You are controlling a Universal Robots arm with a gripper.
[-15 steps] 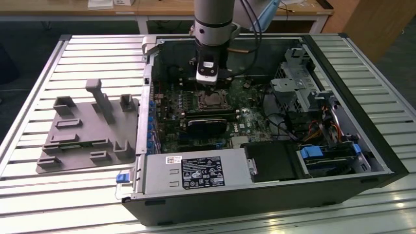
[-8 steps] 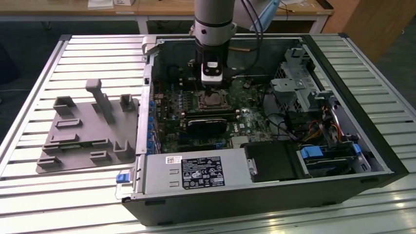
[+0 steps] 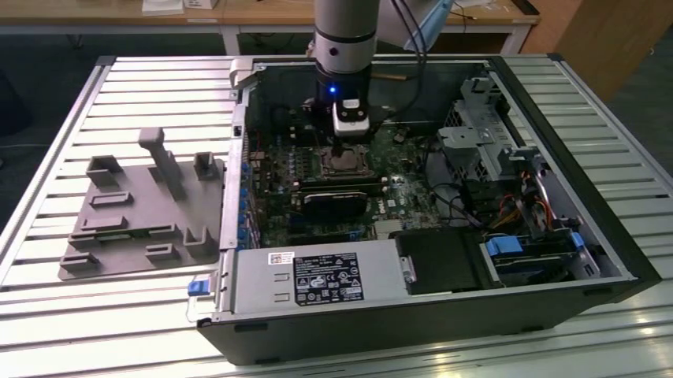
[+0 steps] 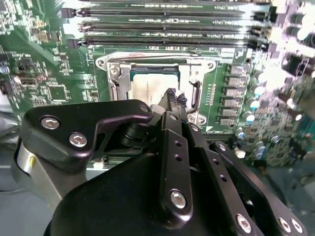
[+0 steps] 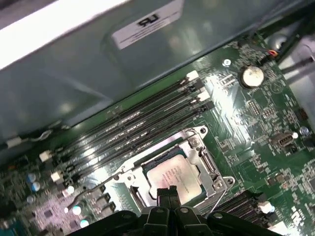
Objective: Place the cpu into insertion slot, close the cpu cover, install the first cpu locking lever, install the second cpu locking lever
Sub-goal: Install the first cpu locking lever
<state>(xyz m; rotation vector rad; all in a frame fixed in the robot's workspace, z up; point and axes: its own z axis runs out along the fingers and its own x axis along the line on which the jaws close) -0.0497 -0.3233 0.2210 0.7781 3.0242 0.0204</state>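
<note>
Cpu (image 5: 172, 179) site, wide to narrow. On table (image 3: 126, 79): open case (image 3: 421, 315), grey fixture (image 3: 137, 213) beside it. Inside, arm (image 3: 342, 39) reaches down over green board (image 5: 246, 123), whose slot (image 5: 135, 196) holds cpu, seated flat; cover (image 5: 202, 162) lies down around it. Last, gripper (image 5: 166, 190): fingers pressed together, holding nothing, tips over cpu's edge; contact unclear.

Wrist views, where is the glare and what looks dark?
In the first wrist view, glare whitens the case wall and streaks the memory slots; in the second wrist view, it washes out the capacitors, while the gripper is dark against the lit cpu.
</note>
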